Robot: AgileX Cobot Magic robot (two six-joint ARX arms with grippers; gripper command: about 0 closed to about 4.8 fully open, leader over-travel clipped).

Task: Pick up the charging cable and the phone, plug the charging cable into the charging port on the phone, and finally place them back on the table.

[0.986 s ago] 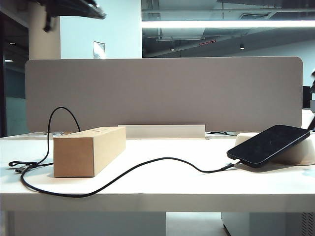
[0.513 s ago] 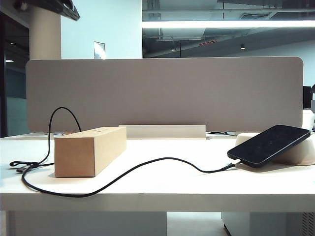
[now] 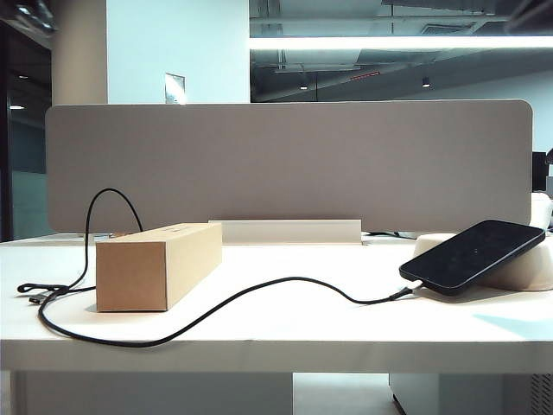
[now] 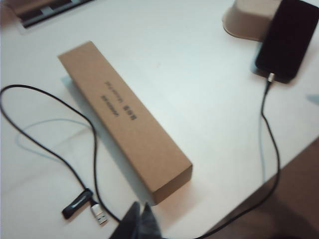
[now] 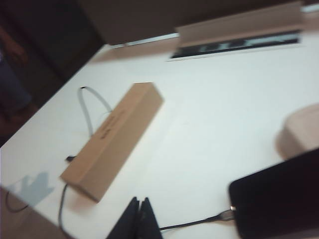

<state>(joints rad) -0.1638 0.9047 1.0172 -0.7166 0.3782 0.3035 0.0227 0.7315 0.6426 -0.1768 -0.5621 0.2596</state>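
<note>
Nearest the front edge of the table (image 3: 285,341), the charging cable (image 3: 259,288) sweeps in a low black curve past the cardboard box (image 3: 157,264), which serves as the landmark here. One end of the cord loops up behind the box and comes down on its left, ending in a small bundle with a loose plug lying on the white top just left of the box. The other end runs rightward, well away from the box, to the phone (image 3: 473,254). The plug meets the phone's lower short edge, where the charging port sits, too small to make out. The phone is tilted, its upper part propped on an off-white pulp tray (image 3: 523,272) far to the right of the box, its lower edge near the table.

Only a bit of each arm shows in the exterior view, at the top corners. In the left wrist view the left gripper (image 4: 141,224) hangs above the table over the near end of the box (image 4: 122,114), fingertips pressed together and holding nothing. In the right wrist view the right gripper (image 5: 140,219) is likewise closed and empty, between the box (image 5: 114,137) and the phone (image 5: 279,201).

Beyond the box stands a grey divider panel (image 3: 285,164).
</note>
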